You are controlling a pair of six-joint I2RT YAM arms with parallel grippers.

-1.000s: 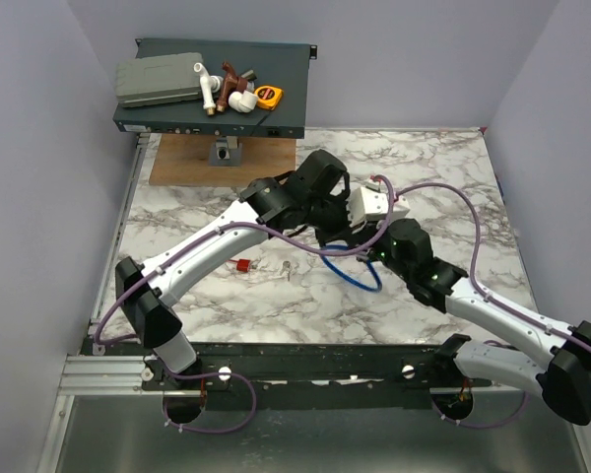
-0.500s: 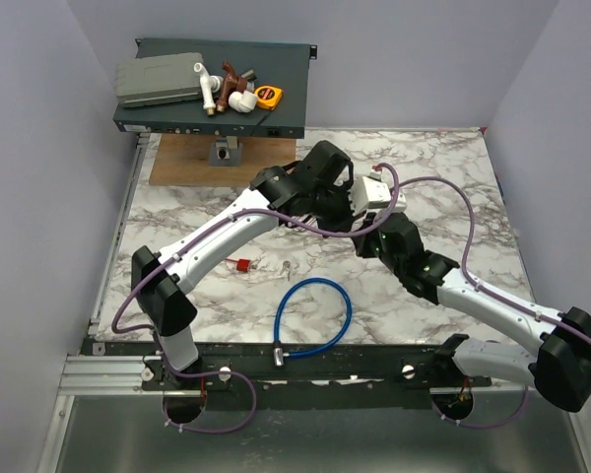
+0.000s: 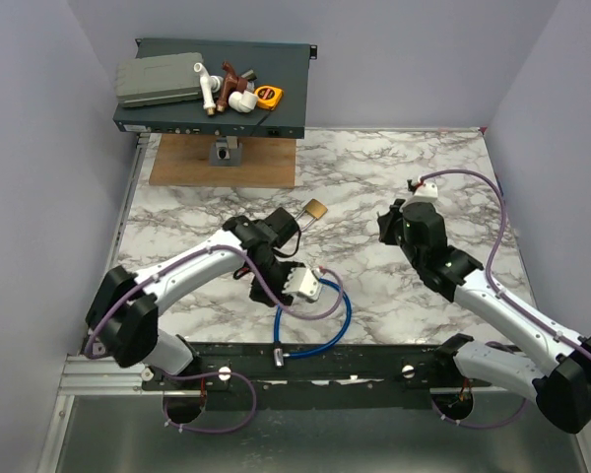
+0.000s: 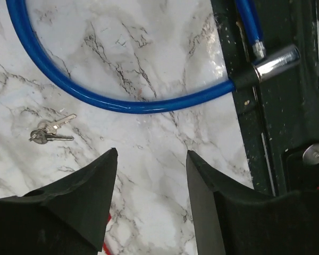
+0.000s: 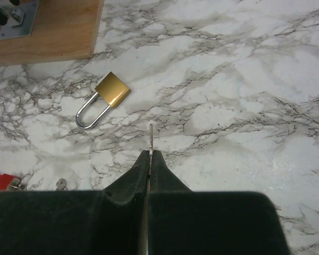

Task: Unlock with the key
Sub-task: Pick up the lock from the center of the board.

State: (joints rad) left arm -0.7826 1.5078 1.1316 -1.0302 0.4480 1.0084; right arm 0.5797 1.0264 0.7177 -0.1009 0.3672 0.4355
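1. Big change: a second ago both arms were huddled together mid-bench. Now they've backed apart, and the padlock (image 5: 112, 90) is lying on the bench (image 5: 244, 79) by itself, nothing touching it.
2. The left end effector (image 4: 151, 153) was clamped a moment ago and is now spread with nothing between its fingers. It hangs over the bench top, above the blue cable lock (image 4: 133, 108). That cable was up between the arms a second ago and now lies flat at the front. A small pair of keys (image 4: 50, 130) sits just outside its loop.
3. The right end effector (image 5: 150, 155) is pressed together, same as before, with a thin silver blade poking out of the tips. I'm pretty sure that's the key (image 5: 151, 137) seen edge-on. It's held up in the air on the right side of the padlock, pointing roughly that way but clearly apart from it.
4. There's also a red tag (image 5: 2, 181) on the bench off to the left. I can't tell if it's tied to that blade.
5. What it means: key and padlock are separated. The shackle looks like both legs are seated, so my guess is it's not open yet, though I can't say for sure. The padlock probably needs holding again before the key goes in.
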